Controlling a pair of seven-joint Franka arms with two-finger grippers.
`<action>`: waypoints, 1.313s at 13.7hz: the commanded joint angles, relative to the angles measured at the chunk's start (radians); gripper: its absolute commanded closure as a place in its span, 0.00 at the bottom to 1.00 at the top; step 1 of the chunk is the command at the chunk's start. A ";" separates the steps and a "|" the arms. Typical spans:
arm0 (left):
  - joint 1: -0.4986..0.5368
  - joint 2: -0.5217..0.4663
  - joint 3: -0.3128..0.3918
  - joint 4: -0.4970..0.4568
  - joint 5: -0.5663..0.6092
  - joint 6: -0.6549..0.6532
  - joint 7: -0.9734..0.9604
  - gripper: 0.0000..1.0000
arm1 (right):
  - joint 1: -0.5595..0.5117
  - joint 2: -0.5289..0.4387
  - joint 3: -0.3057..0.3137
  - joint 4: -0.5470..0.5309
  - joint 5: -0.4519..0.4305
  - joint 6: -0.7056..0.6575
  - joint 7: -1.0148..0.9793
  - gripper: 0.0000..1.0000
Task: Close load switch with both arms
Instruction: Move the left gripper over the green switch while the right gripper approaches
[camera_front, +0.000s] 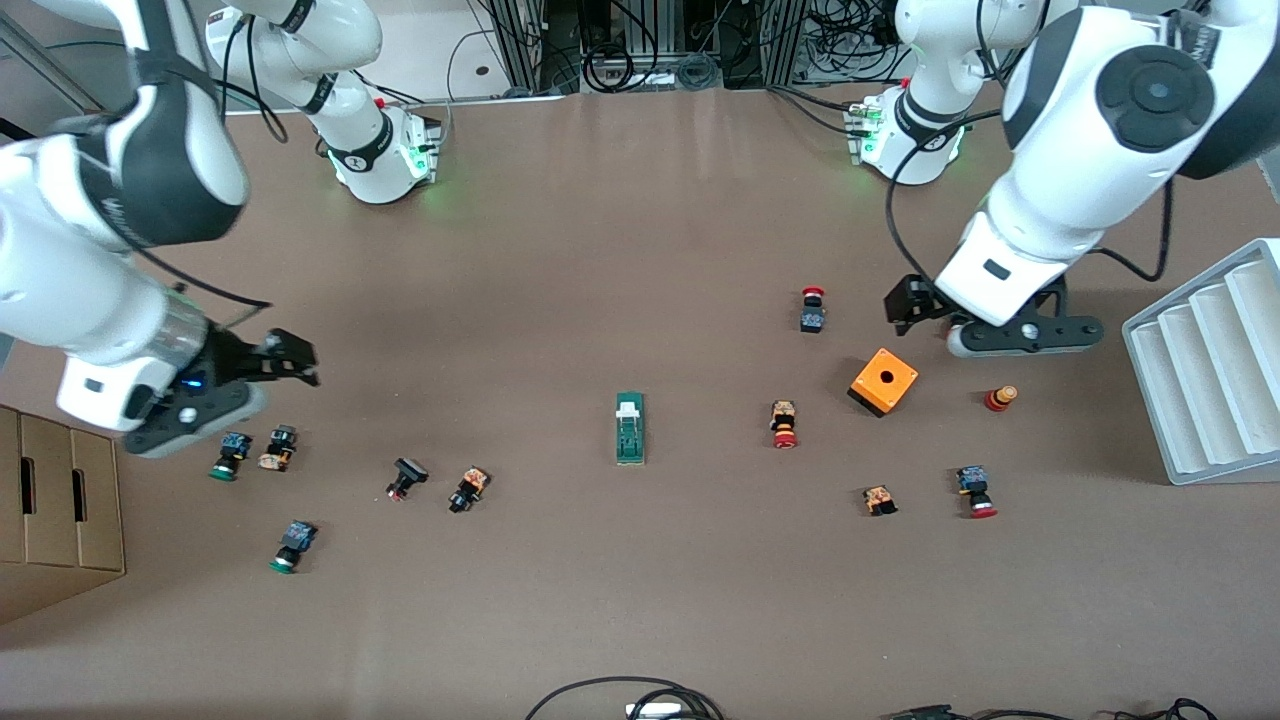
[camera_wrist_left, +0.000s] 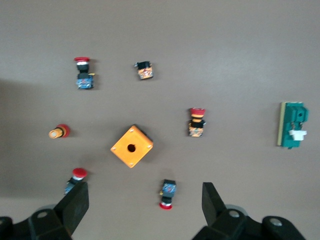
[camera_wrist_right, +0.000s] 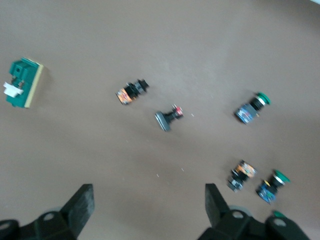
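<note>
Nearest the front camera lies a green-capped push button (camera_front: 291, 546), toward the right arm's end of the surface (camera_front: 640, 620). Farther from the camera, midway between the two arms' ends, lies the load switch (camera_front: 630, 428), flat, with its white lever at the end toward the robots' bases. Both grippers are well apart from it. The left gripper (camera_front: 925, 318) hangs just beside the orange box (camera_front: 883, 381); the right gripper (camera_front: 285, 362) hangs over a cluster of small buttons (camera_front: 255, 452).

In the left wrist view, the left gripper (camera_wrist_left: 145, 197) has its jaws spread wide and empty, over the orange box (camera_wrist_left: 131, 146), with the load switch (camera_wrist_left: 294, 125) at the frame's edge.

In the right wrist view, the right gripper (camera_wrist_right: 149, 202) likewise has its jaws wide apart with nothing between them; the load switch (camera_wrist_right: 22, 83) is small and somewhat blurred here, so the lever's position is hard to read.

The switch looks like a light, rigid plastic block that would likely slide if pushed unsupported. One gripper should pinch its long green sides while the other presses the lever.
</note>
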 joint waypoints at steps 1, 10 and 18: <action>0.003 0.029 -0.064 0.013 0.004 0.060 -0.106 0.00 | 0.028 0.035 -0.006 0.023 0.016 0.039 0.060 0.03; -0.123 0.083 -0.160 0.013 0.110 0.169 -0.458 0.00 | 0.068 0.145 -0.007 0.051 0.126 0.180 0.031 0.00; -0.332 0.201 -0.160 0.013 0.412 0.336 -0.905 0.00 | 0.106 0.225 -0.007 0.051 0.125 0.357 -0.020 0.00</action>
